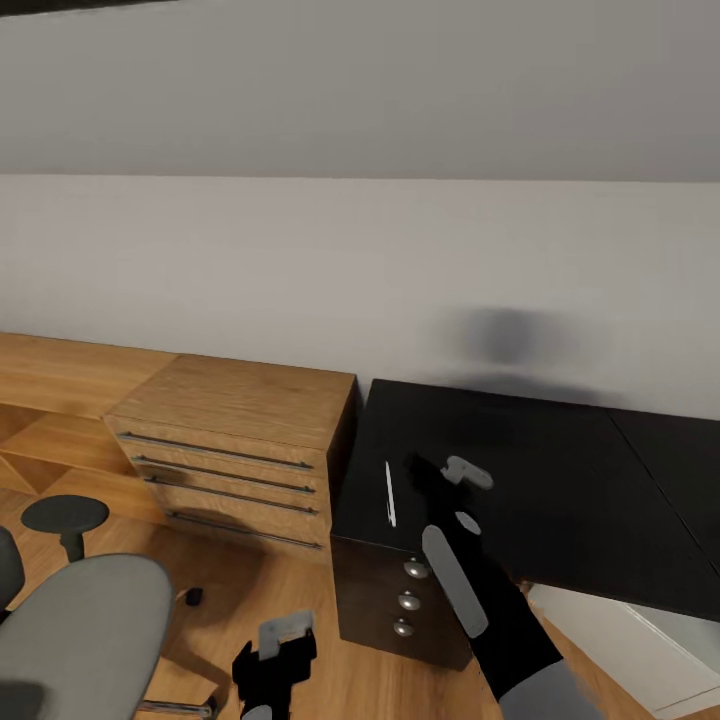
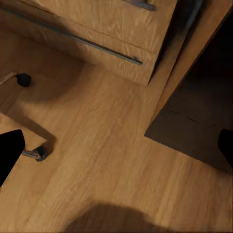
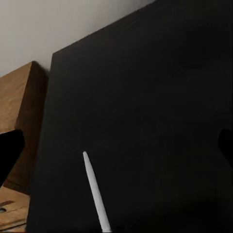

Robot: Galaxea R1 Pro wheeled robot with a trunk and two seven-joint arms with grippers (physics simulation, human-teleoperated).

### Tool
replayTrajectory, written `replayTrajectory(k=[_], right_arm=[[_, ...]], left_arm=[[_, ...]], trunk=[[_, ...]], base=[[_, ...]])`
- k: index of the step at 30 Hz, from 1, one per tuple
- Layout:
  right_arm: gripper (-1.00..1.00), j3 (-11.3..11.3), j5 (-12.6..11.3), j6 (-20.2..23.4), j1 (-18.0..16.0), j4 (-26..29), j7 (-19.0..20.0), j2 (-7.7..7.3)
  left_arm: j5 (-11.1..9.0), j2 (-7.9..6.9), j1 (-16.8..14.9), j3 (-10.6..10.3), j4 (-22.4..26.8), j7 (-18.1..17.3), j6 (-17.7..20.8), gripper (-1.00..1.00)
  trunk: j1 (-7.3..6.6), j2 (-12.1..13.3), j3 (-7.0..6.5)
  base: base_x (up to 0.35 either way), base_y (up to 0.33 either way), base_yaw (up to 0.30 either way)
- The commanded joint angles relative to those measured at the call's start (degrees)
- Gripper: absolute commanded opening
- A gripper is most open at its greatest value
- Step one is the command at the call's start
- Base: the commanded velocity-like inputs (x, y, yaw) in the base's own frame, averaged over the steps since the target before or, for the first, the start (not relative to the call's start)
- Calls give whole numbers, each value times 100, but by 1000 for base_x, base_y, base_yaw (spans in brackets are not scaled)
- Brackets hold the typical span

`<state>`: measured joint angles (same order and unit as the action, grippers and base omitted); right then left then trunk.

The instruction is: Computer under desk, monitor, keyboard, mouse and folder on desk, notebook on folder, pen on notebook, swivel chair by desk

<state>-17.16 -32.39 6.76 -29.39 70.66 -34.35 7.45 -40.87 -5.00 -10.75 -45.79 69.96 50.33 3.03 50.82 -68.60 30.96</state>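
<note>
White pen point(image 1: 390, 493) lies flat near the black desk's point(image 1: 560, 500) left edge, long axis running front to back. My right gripper point(image 1: 462, 497) hovers beside it, fingers spread. Wood drawer cabinet point(image 1: 235, 455) adjoins; left gripper point(image 1: 283, 632) indeterminate.

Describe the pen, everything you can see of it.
The pen is a thin, plain white stick, tapering to a point at one end in the right wrist view. It lies flat on the glossy black desk near its edge beside the light-wood cabinet. Nothing grips it; the right gripper hovers close by.
</note>
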Motion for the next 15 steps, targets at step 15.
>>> replayTrajectory(k=[15], right_arm=[[100,300,311,1267,-576,-1250,-329,-9]], left_arm=[[-269,-252,-6,1139,1239,555,986,100]], trunk=[[0,-4,7]], base=[[0,0,0]])
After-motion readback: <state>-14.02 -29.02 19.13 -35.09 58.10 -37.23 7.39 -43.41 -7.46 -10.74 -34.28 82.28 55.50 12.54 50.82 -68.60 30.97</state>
